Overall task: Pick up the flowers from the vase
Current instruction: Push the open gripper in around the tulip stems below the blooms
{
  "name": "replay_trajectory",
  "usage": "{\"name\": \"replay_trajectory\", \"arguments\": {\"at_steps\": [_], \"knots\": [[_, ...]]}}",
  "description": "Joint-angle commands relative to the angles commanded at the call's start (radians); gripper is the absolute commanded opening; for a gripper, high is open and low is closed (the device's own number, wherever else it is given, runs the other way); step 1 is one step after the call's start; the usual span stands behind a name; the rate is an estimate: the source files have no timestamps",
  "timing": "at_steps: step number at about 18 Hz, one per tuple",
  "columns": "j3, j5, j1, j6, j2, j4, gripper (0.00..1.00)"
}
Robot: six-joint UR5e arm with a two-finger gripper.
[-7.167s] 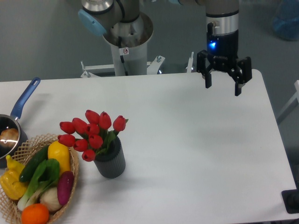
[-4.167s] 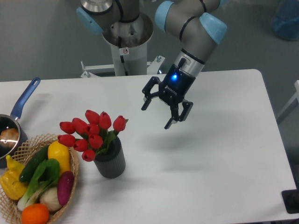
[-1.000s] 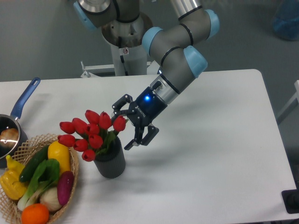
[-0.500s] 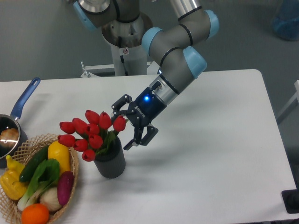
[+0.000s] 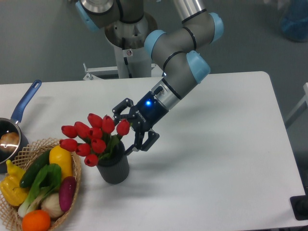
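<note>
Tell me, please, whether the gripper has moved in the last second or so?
Yes. The gripper has edged slightly left, toward the flowers in the vase, jaws open.

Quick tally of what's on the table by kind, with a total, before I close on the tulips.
Flower bunches: 1, the flowers
Vases: 1, the vase
Baskets of vegetables: 1, the basket
Pots: 1, the blue-handled pot
Total: 4
The gripper is open beside the flowers.
</note>
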State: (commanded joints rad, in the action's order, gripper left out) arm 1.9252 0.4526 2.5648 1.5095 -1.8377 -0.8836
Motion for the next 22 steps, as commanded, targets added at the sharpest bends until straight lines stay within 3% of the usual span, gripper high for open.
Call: {"name": "replay_trajectory", "arguments": {"at_steps": [22], "knots": [[0.006,-0.111,-0.009,0.009,-0.041,0.000,1.00]]}}
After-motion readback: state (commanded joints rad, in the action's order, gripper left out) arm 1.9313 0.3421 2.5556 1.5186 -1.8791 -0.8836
